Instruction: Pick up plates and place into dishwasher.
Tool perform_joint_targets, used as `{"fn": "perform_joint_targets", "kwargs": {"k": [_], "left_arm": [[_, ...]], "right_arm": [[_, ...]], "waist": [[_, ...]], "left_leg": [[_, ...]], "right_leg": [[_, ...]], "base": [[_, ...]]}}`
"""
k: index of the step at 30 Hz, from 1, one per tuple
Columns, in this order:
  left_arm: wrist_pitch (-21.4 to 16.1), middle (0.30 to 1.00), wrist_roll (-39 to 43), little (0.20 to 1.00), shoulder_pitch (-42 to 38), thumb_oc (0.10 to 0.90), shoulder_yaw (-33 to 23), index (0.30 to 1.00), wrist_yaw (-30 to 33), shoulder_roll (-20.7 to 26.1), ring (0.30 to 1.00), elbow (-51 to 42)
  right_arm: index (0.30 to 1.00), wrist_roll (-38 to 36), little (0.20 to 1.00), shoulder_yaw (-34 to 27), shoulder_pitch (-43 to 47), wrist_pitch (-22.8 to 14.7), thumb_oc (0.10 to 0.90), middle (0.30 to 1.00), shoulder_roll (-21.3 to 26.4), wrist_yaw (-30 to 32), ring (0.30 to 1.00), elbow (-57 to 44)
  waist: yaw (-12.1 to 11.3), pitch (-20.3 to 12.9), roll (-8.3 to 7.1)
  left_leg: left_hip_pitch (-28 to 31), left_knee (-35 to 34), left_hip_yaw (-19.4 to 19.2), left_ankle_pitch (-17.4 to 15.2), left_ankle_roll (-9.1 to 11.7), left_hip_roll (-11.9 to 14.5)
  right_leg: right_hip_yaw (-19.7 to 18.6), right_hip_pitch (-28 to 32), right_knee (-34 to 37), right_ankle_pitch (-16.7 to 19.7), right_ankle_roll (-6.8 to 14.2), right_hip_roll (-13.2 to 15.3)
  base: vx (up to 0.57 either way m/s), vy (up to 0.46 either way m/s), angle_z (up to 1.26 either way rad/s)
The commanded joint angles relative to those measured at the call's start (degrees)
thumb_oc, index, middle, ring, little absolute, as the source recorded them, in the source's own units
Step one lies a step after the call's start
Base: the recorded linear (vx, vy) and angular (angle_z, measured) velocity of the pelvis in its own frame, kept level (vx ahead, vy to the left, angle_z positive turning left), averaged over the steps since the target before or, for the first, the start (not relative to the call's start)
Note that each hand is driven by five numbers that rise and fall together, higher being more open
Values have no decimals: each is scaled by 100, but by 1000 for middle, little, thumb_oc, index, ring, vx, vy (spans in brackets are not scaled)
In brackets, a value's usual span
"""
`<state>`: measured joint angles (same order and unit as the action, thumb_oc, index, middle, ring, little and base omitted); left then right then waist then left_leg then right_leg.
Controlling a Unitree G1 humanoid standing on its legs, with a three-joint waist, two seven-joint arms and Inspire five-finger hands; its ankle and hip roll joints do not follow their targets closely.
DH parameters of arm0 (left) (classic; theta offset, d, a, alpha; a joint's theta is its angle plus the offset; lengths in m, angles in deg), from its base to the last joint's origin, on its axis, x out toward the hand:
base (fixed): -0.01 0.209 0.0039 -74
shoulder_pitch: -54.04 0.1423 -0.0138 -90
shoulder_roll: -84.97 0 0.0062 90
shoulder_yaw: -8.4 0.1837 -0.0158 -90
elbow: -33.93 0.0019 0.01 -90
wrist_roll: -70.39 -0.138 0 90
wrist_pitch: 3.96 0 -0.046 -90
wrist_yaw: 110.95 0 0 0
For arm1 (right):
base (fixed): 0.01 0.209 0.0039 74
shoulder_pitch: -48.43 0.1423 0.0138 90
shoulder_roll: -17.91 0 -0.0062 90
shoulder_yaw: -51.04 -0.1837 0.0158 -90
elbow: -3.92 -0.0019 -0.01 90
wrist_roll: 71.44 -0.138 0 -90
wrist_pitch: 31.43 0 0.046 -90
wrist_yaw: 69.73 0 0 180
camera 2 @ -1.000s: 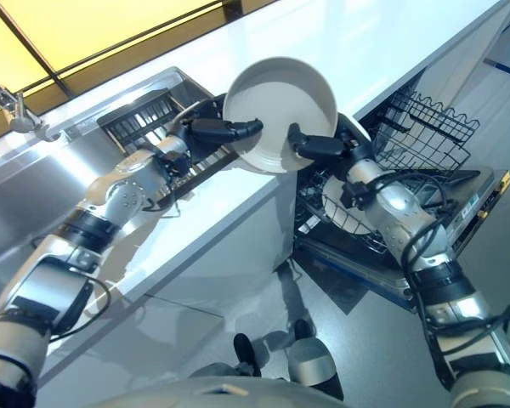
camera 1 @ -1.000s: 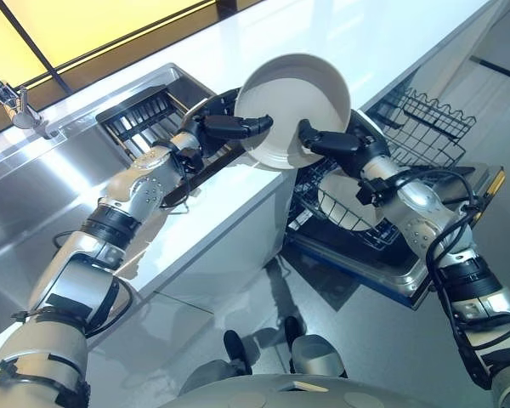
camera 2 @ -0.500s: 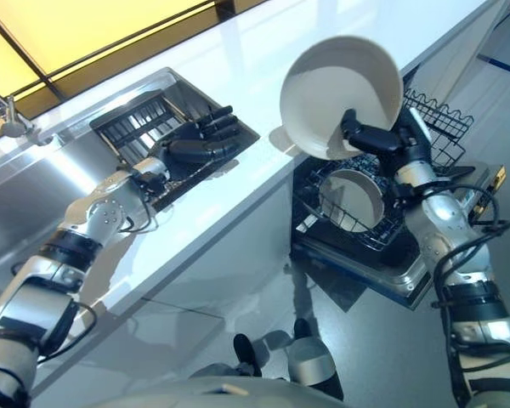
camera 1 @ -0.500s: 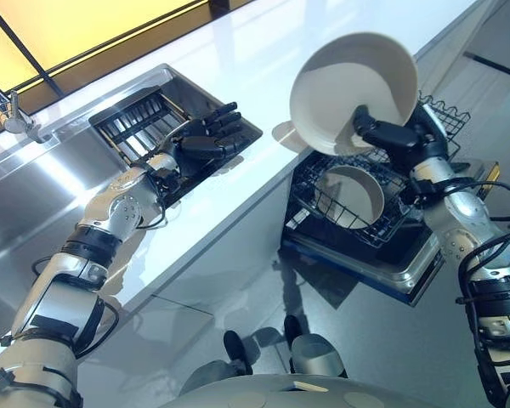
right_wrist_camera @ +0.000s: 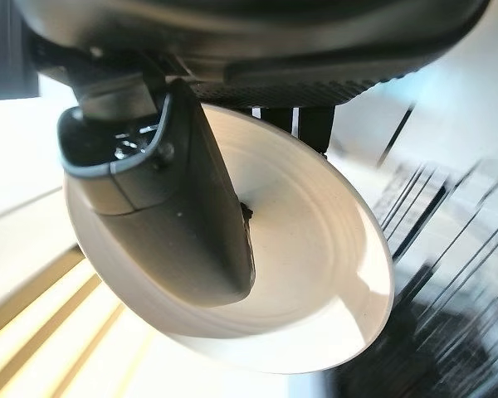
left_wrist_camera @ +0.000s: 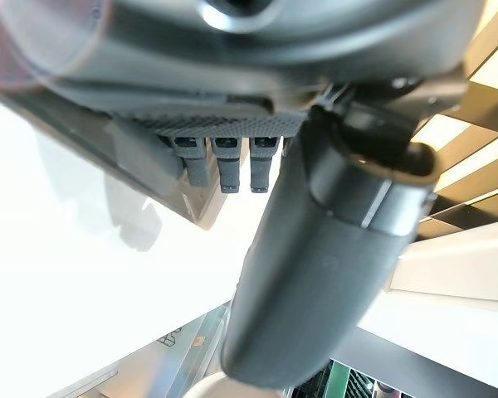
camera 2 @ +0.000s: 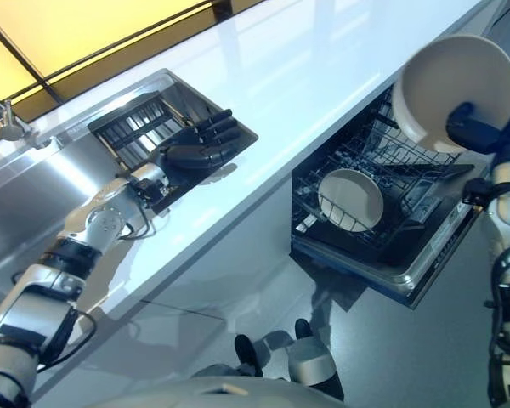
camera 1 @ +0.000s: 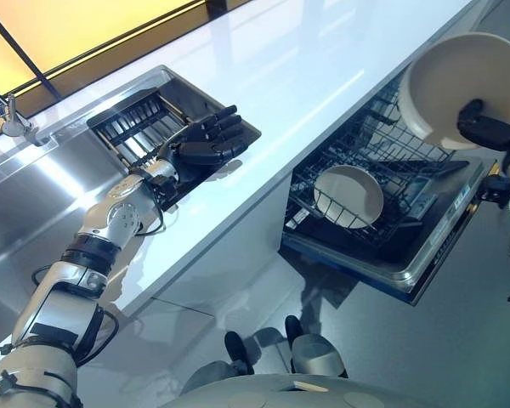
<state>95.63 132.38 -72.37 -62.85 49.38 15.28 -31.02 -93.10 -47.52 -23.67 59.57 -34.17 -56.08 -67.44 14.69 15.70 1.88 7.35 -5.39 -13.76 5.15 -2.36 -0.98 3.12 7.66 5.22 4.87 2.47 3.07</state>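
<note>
Nearest to us, the pulled-out dishwasher rack [camera 1: 357,217] sits low over the open dishwasher door [camera 1: 425,263], with one white plate [camera 1: 348,195] already lying in the wires, tilted, near the middle of the basket.

Above and toward the outer end of that rack, our right hand [camera 1: 491,133] carries a second deep white plate [camera 1: 459,85]. The grip is a pinch on the rim: the thumb lies across the inner face, as the right wrist view shows, with fingers [right_wrist_camera: 313,126] behind the outside wall. The plate is tipped steeply, its open face turned up toward our head cameras, held clear of the wires.

Risks as we judge them:
- A rim pinch on a smooth, deep plate gives little margin; any tilt change while lowering could let it slide out and drop onto the rack or the door.
- The seated plate takes up the middle; coming down too close would knock the two together.
- The upright tines may catch the rim if the plate goes in at this steep angle rather than lined up with a slot.
- The plate hangs near the rack's outer edge, so a release here may miss the wires.

Further off, our left hand [camera 1: 206,140] hangs idle over the dark drying tray [camera 1: 132,115] in the steel sink [camera 1: 34,212], fingers straight and spread, holding nothing. Beyond it runs the white countertop [camera 1: 306,59].
</note>
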Motion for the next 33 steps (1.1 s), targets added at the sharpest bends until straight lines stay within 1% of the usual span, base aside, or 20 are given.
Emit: {"fn": "perform_joint_targets", "kwargs": {"k": [1, 2, 3, 4, 5, 6, 8, 10, 11, 15, 16, 17, 19, 21, 22, 23, 25, 27, 31, 33], "left_arm": [[-436, 900, 373, 900, 29, 800, -83, 900, -331, -135, 900, -507], [-443, 900, 370, 900, 113, 800, 37, 900, -264, -166, 900, -760], [-435, 900, 361, 900, 137, 800, 41, 900, -265, -175, 900, -799], [-418, 900, 373, 900, 200, 800, 73, 900, -264, -185, 900, -951], [-416, 900, 384, 900, 226, 800, 93, 900, -278, -186, 900, -996], [-381, 900, 418, 900, 313, 800, 138, 900, -251, -157, 900, -1202], [-334, 900, 433, 900, 381, 800, 180, 900, -237, -128, 900, -1383], [-310, 900, 462, 900, 417, 800, 193, 900, -225, -101, 900, -1489], [-330, 900, 526, 900, 476, 800, 258, 900, -241, -52, 900, -1666], [-354, 900, 721, 900, 516, 800, 368, 900, -282, 64, 900, -2077], [-351, 900, 725, 900, 520, 800, 358, 900, -285, 66, 900, -2083], [-420, 900, 757, 900, 511, 800, 420, 900, -296, 108, 900, -2175], [-469, 900, 779, 900, 484, 800, 452, 900, -317, 128, 900, -2269], [-534, 900, 805, 900, 481, 800, 479, 900, -340, 173, 900, -2337], [-642, 900, 923, 900, 445, 800, 534, 900, -323, 271, 900, -2469], [-697, 900, 997, 900, 413, 800, 559, 900, -334, 325, 900, -2520], [-772, 900, 1038, 900, 364, 800, 624, 900, -337, 379, 900, -2551], [-806, 900, 1088, 900, 354, 800, 647, 900, -370, 423, 900, -2577], [-871, 900, 1173, 900, 325, 800, 684, 900, -439, 512, 900, -2615], [-927, 900, 1231, 900, 292, 800, 698, 900, -491, 520, 900, -2644]], "right_arm": [[300, 834, 200, 115, 698, -305, 100, 300, 722, 400, 300, 125], [300, 1262, 200, 288, 845, -148, 100, 300, 807, 514, 300, 349], [300, 1408, 200, 327, 887, -95, 100, 300, 819, 521, 300, 390], [300, 1781, 200, 512, 1012, 36, 100, 300, 898, 615, 300, 571], [300, 1969, 200, 582, 1064, 118, 100, 300, 928, 633, 300, 633], [300, 2195, 200, 805, 1226, 236, 100, 300, 1033, 661, 300, 832], [300, 2435, 200, 1014, 1405, 396, 100, 300, 1113, 635, 300, 999], [300, 2558, 200, 1141, 1508, 425, 100, 300, 1147, 650, 300, 1110], [300, 2822, 200, 1427, 1762, 524, 100, 300, 1209, 599, 300, 1345], [300, 3130, 200, 2133, 2479, 596, 100, 300, 1335, 665, 300, 1747], [300, 3142, 200, 2174, 2525, 599, 100, 300, 1336, 666, 300, 1760], [300, 3242, 200, 2360, 2752, 668, 100, 300, 1387, 665, 300, 1804], [300, 3480, 200, 2654, 3105, 689, 100, 300, 1445, 695, 300, 1952], [300, 3594, 200, 2818, 3273, 728, 100, 300, 1506, 721, 300, 2001], [300, 3745, 200, 3174, 3628, 809, 100, 300, 1623, 812, 300, 2123], [300, 3799, 200, 3359, 3841, 878, 100, 300, 1668, 882, 300, 2202], [300, 3810, 200, 3608, 4120, 966, 100, 300, 1718, 928, 300, 2312], [300, 3794, 200, 3766, 4306, 959, 100, 300, 1759, 890, 300, 2424], [300, 3816, 200, 4010, 4504, 1004, 100, 300, 1793, 750, 300, 2532], [300, 3923, 200, 4207, 4609, 990, 100, 300, 1758, 573, 300, 2677]], "waist": [[-234, -689, 0], [-298, -667, -1], [-305, -664, 2], [-345, -644, 10], [-364, -638, 14], [-412, -618, 32], [-464, -591, 56], [-492, -576, 72], [-555, -512, 113], [-653, -301, 261], [-644, -294, 269], [-666, -224, 312], [-675, -127, 390], [-684, -61, 438], [-687, 52, 524], [-691, 121, 576], [-701, 201, 626], [-714, 251, 659], [-726, 316, 690], [-724, 370, 735]], "left_leg": [[351, 39, 158, -561, 165, 10], [331, 39, 207, -546, 162, 2], [328, 39, 215, -545, 161, 1], [310, 39, 250, -540, 155, -4], [302, 39, 263, -536, 153, -6], [284, 39, 291, -525, 150, -14], [259, 39, 328, -508, 148, -24], [241, 39, 347, -499, 149, -28], [201, 39, 376, -482, 147, -40], [70, 39, 460, -421, 161, -70], [67, 39, 462, -419, 161, -70], [14, 39, 480, -398, 164, -84], [-66, 39, 503, -376, 167, -97], [-123, 39, 511, -351, 176, -103], [-203, 39, 511, -317, 194, -110], [-247, 39, 511, -301, 200, -114], [-300, 39, 507, -279, 214, -117], [-329, 39, 513, -266, 226, -121], [-389, 46, 518, -248, 237, -127], [-452, 59, 503, -227, 254, -127]], "right_leg": [[-33, -168, -492, -392, 207, -430], [-23, -167, -491, -383, 203, -431], [-21, -167, -490, -382, 203, -432], [-7, -171, -485, -375, 201, -430], [0, -173, -480, -370, 200, -427], [22, -178, -473, -361, 195, -425], [49, -188, -468, -346, 193, -414], [63, -196, -465, -340, 194, -406], [101, -220, -462, -327, 192, -387], [157, -325, -478, -312, 175, -329], [158, -330, -482, -314, 175, -328], [160, -379, -498, -317, 163, -322], [162, -462, -527, -328, 150, -310], [166, -511, -533, -327, 143, -303], [168, -583, -530, -323, 130, -295], [182, -619, -535, -329, 118, -286], [209, -667, -540, -330, 106, -283], [238, -691, -541, -331, 102, -272], [278, -762, -569, -339, 100, -256], [292, -830, -591, -351, 84, -245]], "base": [[49, -52, 1], [49, -55, 1], [60, -68, 2], [43, -48, 5], [61, -72, 7], [50, -60, 8], [50, -69, 8], [28, -61, 7], [11, -66, 7], [-7, -58, 11], [-24, -23, 3], [-48, -15, 0], [-61, -14, 4], [-51, -10, 9], [-71, -12, 9], [-73, -23, 6], [-36, -28, 8], [-17, -30, 9], [-12, -26, 3], [0, 0, 0]]}}
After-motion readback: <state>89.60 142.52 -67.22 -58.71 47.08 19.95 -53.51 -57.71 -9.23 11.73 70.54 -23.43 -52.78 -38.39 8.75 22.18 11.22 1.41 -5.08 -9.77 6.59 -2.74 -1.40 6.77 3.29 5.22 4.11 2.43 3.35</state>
